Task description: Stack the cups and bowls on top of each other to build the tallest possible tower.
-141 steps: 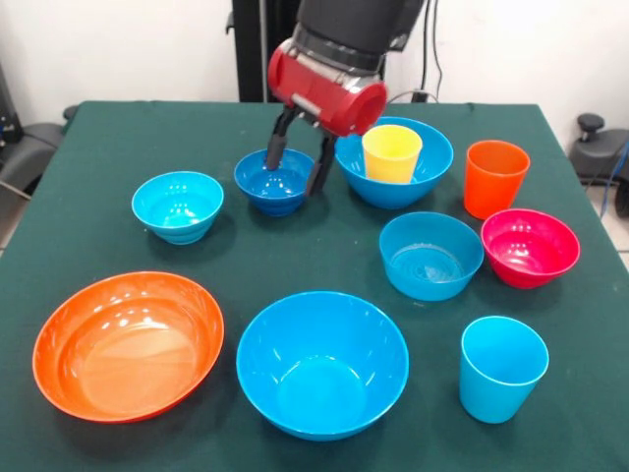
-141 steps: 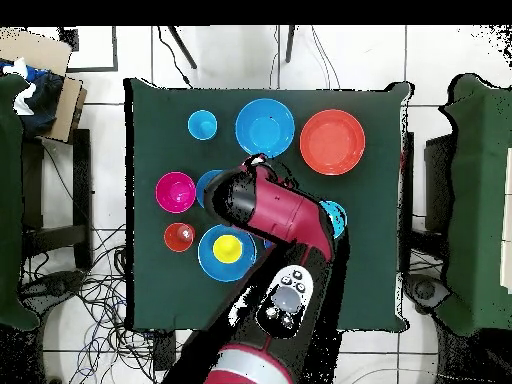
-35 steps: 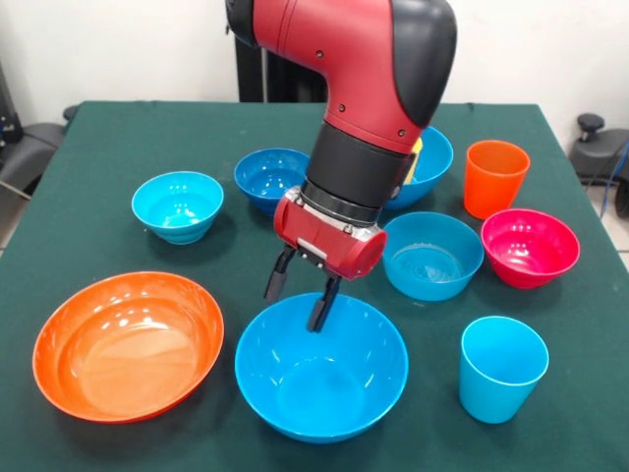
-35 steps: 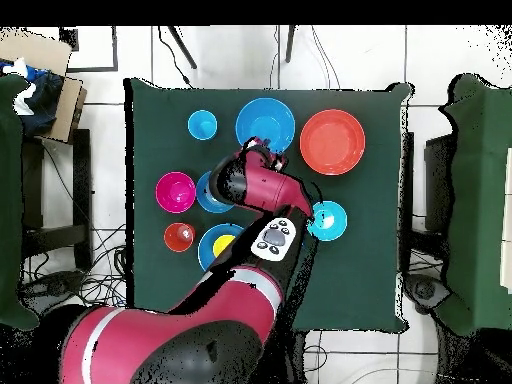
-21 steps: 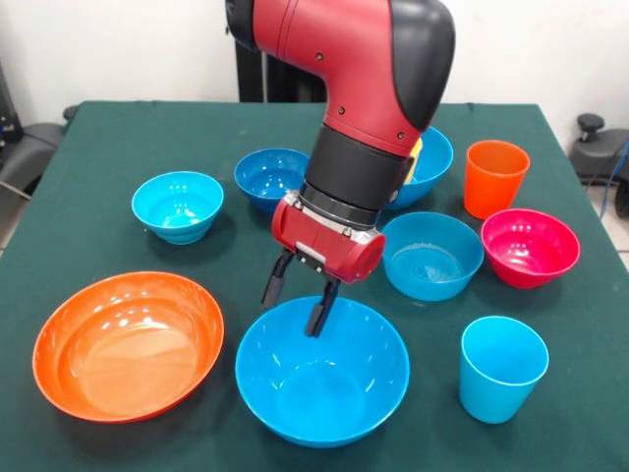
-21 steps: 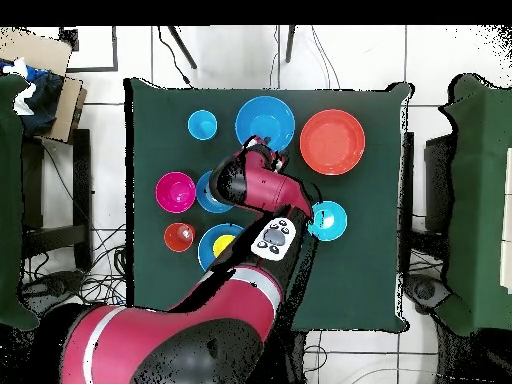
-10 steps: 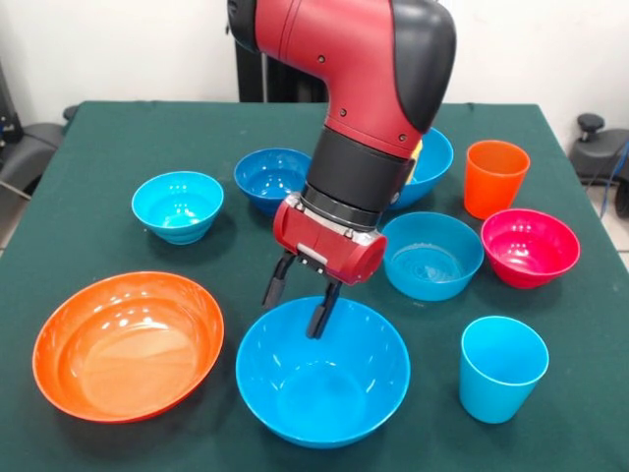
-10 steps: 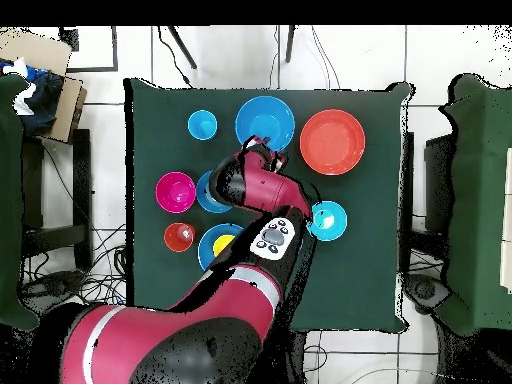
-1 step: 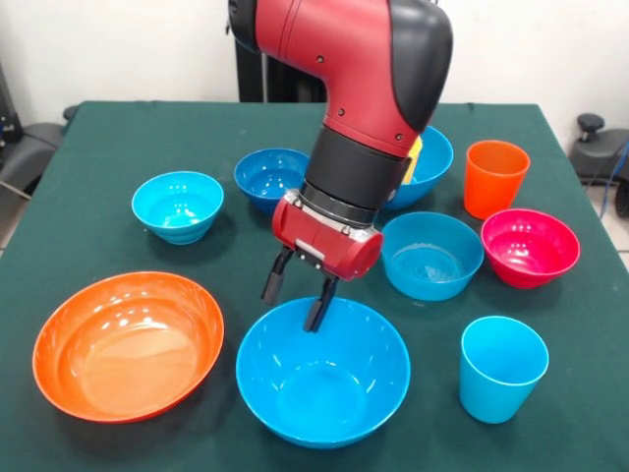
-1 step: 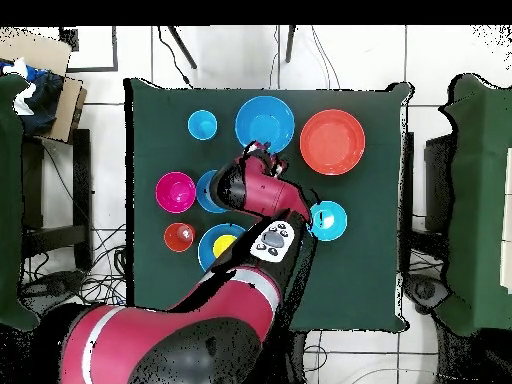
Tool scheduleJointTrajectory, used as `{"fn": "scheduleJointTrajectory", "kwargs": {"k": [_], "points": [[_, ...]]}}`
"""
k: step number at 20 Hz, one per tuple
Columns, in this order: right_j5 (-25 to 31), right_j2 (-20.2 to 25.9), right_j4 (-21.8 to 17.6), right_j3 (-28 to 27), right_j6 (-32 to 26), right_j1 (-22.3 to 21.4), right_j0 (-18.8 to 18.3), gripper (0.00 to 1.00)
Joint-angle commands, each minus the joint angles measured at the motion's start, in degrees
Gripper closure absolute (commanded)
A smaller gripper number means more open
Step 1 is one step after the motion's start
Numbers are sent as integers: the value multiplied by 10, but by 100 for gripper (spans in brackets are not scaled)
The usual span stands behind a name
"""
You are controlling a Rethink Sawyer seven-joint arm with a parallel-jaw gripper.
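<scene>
My gripper (image 9: 294,300) stands open over the far rim of the large blue bowl (image 9: 322,372). One finger is inside the bowl and the other outside, with the rim between them. In the overhead view the gripper (image 10: 262,152) sits at the edge of that bowl (image 10: 265,122). The wide orange bowl (image 9: 128,344) lies left of it. The cyan bowl (image 9: 178,205) and dark blue bowl (image 9: 270,175) sit behind. The arm hides most of the yellow cup (image 10: 226,246), which stands in the second large blue bowl (image 9: 432,157). The orange cup (image 9: 494,177), magenta bowl (image 9: 529,246), medium light blue bowl (image 9: 432,258) and light blue cup (image 9: 502,367) are at the right.
All of this rests on a green-covered table (image 9: 118,138). The arm's thick red and black body (image 9: 369,108) hangs over the table's middle. Chairs (image 10: 470,200) flank the table, and cables lie on the floor.
The gripper came from the small dark blue bowl to the large blue bowl's far rim. Over the last second it has lifted very slightly, still open.
</scene>
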Motion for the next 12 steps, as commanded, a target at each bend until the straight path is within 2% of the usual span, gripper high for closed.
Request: {"fn": "scheduleJointTrajectory", "kwargs": {"k": [1, 12], "points": [[-17, 74, -18, 62, 90, -21, 7, 0], [-28, 67, -4, 72, 95, -18, 22, 0]]}}
